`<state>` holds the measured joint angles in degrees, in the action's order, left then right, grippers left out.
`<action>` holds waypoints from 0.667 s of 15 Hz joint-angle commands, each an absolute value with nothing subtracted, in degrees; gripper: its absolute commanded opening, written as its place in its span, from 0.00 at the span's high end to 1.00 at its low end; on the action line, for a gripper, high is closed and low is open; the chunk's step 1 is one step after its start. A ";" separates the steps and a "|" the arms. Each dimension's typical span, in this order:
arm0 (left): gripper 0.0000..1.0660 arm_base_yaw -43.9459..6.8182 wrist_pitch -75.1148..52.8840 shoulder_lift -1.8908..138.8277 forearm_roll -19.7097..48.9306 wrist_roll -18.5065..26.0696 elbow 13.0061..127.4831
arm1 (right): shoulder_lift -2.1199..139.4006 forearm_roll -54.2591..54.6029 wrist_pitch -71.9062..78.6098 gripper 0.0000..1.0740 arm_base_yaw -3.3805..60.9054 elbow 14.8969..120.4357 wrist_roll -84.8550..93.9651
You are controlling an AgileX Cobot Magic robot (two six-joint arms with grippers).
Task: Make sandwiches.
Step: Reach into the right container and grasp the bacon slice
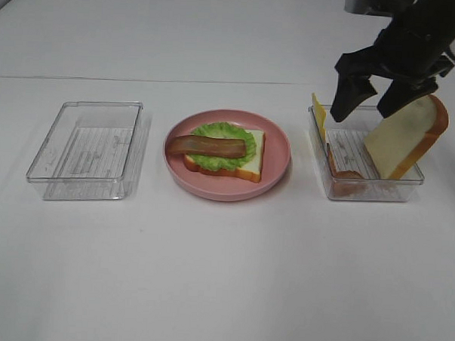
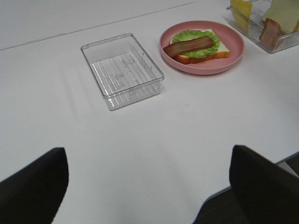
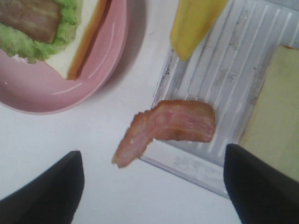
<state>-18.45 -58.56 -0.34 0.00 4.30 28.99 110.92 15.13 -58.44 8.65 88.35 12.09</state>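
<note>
Over on the left, the left gripper [image 2: 147, 168] hung well back from the work above the white table [image 1: 223, 276], its jaws released and spread wide. Ahead of it a clear tray [image 1: 43, 166] sat on the left of the table. In the middle stood the pink plate [image 1: 276, 176] with the half-built sandwich on it: a bread slice [image 1: 250, 165] lying flat, a lettuce leaf [image 1: 225, 133] spread on top, and a bacon strip [image 1: 206, 146] laid across the leaf. To the right was a second clear tray [image 1: 370, 193]. A yellow cheese slice [image 1: 318, 114] leaned against its left wall, a second bacon strip [image 1: 346, 182] was propped in the near left corner with one end reaching over the rim, and a second bread slice [image 1: 406, 140] stood tilted against the right side. The right gripper [image 1: 364, 112] hovered just above that tray, between cheese and bread, its jaws parted and gripping none of them.
</note>
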 commanded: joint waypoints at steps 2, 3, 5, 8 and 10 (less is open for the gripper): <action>0.18 -18.39 -58.84 -1.55 0.00 4.58 28.76 | 118.43 16.27 -59.53 0.36 10.03 92.30 10.26; 0.18 -18.39 -58.84 -1.55 0.00 4.58 28.76 | 119.58 16.27 -59.64 0.37 10.03 92.30 10.26; 0.18 -18.39 -58.84 -1.55 0.00 4.58 28.76 | 121.24 16.21 -59.64 0.37 10.03 92.30 10.26; 0.18 -18.39 -58.84 -1.55 0.00 4.58 28.76 | 122.38 15.18 -59.64 0.41 10.03 92.30 10.26; 0.18 -18.39 -58.84 -1.55 0.00 4.58 28.76 | 122.67 14.95 -58.90 0.50 9.91 92.30 10.26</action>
<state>-18.45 -58.56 -0.34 0.00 4.47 28.99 122.27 15.36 -59.19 9.97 92.13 10.71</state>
